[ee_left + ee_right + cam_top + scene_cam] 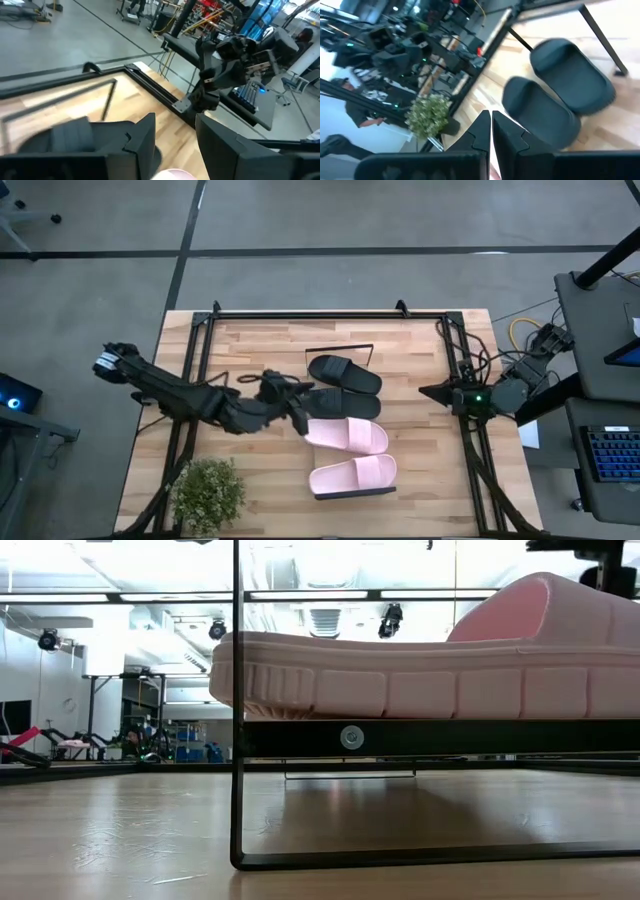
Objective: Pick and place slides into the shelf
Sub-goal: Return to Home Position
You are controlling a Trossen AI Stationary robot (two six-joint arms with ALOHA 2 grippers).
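High view: four slides lie in a column at frame centre, two black slides above two pink slides, all on the shelf. The left hand sits just left of them, and the right hand waits at centre right.

Low view: only here does a pink slide show raised off the counter, on the shelf's dark rail.

Left wrist view: the fingers are apart and empty.

Right wrist view: the fingers are together.

The slides look foam-like, so probably light and slightly squashy. The wide strap seems the best hold.
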